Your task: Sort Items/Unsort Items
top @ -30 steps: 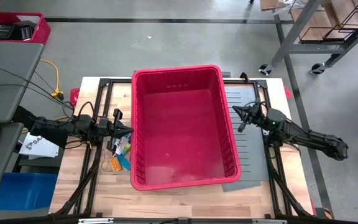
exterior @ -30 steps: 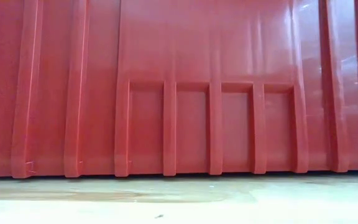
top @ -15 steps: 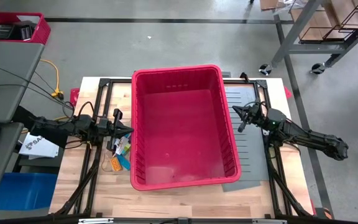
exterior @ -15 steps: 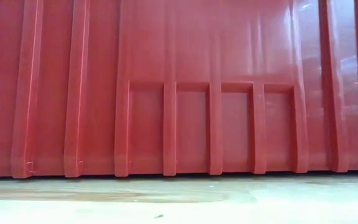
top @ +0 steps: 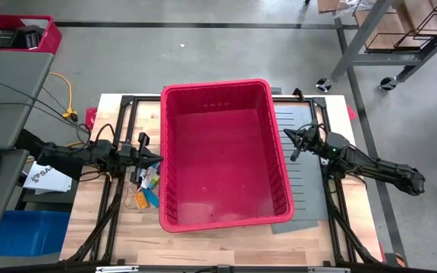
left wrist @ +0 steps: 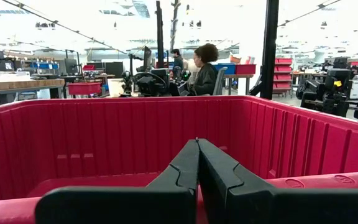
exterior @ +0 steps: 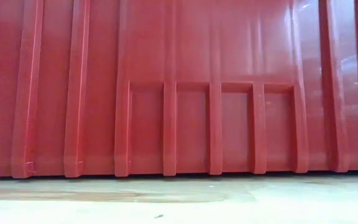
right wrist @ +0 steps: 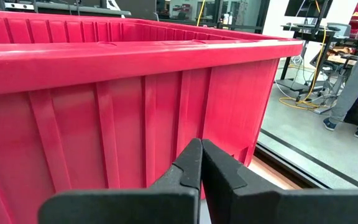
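small pieces wait beside the bin, both grippers closed

the items [top: 147, 182] lie in a loose pile on the table [top: 226, 244] just left of the red bin [top: 279, 155], right under the left gripper [top: 144, 161]. its jaws are pressed together, holding nothing. the right gripper [top: 296, 145], also closed and empty, waits just beside the bin's right wall. the pieces look light and rigid; the blocky ones are probably best pinched across flat sides, thin ones mid-length.

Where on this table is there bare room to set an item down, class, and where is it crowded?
Free: inside the red bin, the grey mat between bin and right end effector, and the wood strip at the near edge. Crowded: the items wedged between bin and left end effector.
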You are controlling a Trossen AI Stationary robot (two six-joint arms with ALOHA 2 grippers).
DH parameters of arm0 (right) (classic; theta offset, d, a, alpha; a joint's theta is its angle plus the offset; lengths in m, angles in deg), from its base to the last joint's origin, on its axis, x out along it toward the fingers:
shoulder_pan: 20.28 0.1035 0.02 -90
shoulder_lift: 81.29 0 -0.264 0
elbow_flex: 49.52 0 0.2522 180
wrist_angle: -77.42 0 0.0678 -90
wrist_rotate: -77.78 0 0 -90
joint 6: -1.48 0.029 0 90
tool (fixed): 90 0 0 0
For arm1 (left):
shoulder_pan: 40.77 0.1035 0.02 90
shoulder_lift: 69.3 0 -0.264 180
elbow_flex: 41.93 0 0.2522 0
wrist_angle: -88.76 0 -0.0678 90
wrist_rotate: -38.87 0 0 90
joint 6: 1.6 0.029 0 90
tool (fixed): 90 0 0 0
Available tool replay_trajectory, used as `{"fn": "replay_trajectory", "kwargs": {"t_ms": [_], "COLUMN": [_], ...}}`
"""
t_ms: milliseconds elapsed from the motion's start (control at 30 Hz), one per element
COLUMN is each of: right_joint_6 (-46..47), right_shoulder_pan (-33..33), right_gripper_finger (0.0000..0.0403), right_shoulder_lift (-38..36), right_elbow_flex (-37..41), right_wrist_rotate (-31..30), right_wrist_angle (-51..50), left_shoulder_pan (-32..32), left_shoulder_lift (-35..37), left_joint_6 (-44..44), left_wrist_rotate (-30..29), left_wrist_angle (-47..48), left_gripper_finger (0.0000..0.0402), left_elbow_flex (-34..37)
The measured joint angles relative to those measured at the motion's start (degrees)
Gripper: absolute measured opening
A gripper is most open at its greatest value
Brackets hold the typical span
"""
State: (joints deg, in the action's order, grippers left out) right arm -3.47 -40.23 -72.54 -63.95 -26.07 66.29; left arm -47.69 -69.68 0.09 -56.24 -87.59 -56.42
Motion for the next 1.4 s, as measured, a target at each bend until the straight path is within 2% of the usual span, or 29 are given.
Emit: {"fn": "replay_trajectory", "kwargs": {"t_ms": [433,533,600,700,767,867,1067,1167,1267,1400], "right_joint_6": [0.02,0.0,0.01,0.01,0.02,0.0,0.01,0.01,0.0,0.0], "right_shoulder_pan": [-0.02,0.0,0.01,0.01,0.0,0.01,0.01,0.01,0.01,0.0], "right_gripper_finger": [0.0,0.0,0.0,0.0,0.0,0.0,0.0,0.0,0.0,0.0], "right_shoulder_lift": [0.02,0.02,0.0,0.02,0.02,0.0,-0.06,-0.06,-0.07,-0.05], "right_elbow_flex": [-0.02,-0.02,-0.02,0.0,0.0,0.0,-0.02,0.0,-0.02,-0.01], "right_wrist_rotate": [0.01,0.01,0.0,0.0,0.0,0.2,0.31,0.31,0.27,0.26], "right_wrist_angle": [0.0,0.0,0.0,0.0,0.0,0.0,0.0,0.0,-0.01,-0.01], "left_shoulder_pan": [0.0,-0.18,-0.24,-0.21,-0.17,-0.16,0.43,2.57,5.96,9.97], "left_shoulder_lift": [-0.03,-0.14,-0.41,-0.57,-1.38,-5.02,-19.21,-26.53,-33.31,-42.55], "left_joint_6": [-0.05,-8.63,-15.65,-24.26,-28.69,-32.53,-26.47,-27.63,-34.99,-41.02], "left_wrist_rotate": [-0.02,1.42,1.94,-1.07,-6.06,-10.84,-11.1,-11.1,-11.48,-9.31], "left_wrist_angle": [-1.27,-8.74,-18.24,-33.52,-37.49,-31.5,-4.76,6.62,9.96,5.69], "left_gripper_finger": [0.0001,0.0001,0.0001,0.0001,0.0001,0.0001,0.0001,0.0001,0.0001,0.0006], "left_elbow_flex": [0.0,0.02,0.02,-0.05,-2.08,-9.03,-29.14,-36.5,-40.41,-42.6]}}
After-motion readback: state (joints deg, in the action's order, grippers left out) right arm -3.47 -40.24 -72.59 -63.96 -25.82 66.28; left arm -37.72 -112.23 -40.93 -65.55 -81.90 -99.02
